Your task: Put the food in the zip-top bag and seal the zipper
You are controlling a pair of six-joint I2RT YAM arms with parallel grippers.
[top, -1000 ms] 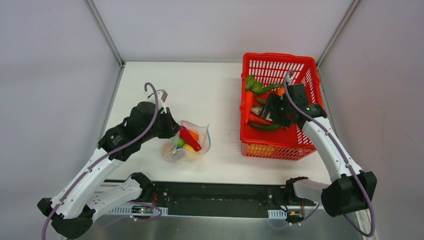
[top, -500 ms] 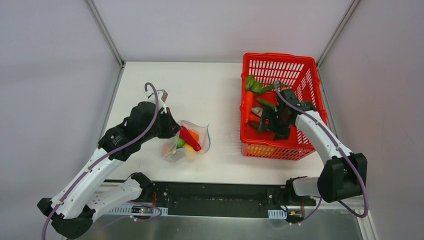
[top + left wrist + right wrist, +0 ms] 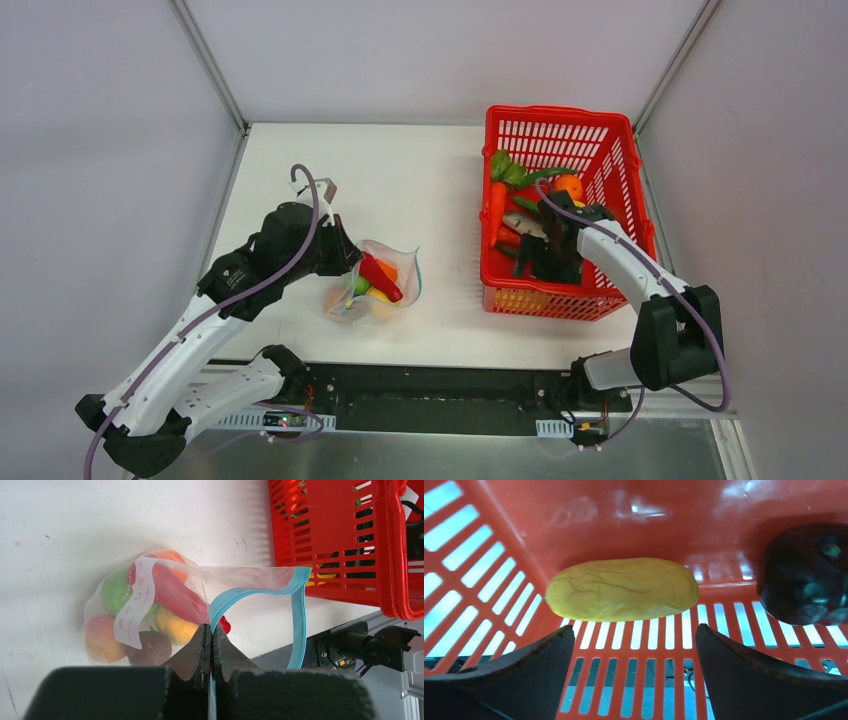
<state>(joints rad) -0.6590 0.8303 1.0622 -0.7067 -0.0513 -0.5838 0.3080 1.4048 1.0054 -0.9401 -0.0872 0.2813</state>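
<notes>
Hovering low inside the red basket (image 3: 560,118), the right hand (image 3: 633,630) is spread wide w/ nothing between its fingers. A yellow piece (image 3: 621,589) lies just ahead of the tips, on the basket floor where it meets the slotted wall. A dark purple ball (image 3: 804,575) sits near it on the right, not touching. The left hand (image 3: 210,630) is pressed together, pinching the bag (image 3: 240,577) by its teal zipper (image 3: 299,615), so the mouth gapes open. The pouch rests on the desk (image 3: 400,170), well left of the basket. Inside it are a red pepper (image 3: 175,597), a green ball (image 3: 116,590) & a few other pieces.

Handling: the yellow piece looks like light, hard, smooth plastic, prob slippery. Its ends are rounded & the hand's opening runs along its length, so an end-to-end squeeze could squirt it out. Better to turn the wrist & grip across the short middle. The bag is thin, floppy & crinkly. Only the zipper strip has any stiffness, so that's the spot to hold.

Room: tight. A fingertip could catch in the wall slots, & the dark purple ball crowds the right side. Straight up looks like the free way out, then over the rim & across open desk. The bag mouth is narrow, w/ the red pepper seemingly poking out at it.
</notes>
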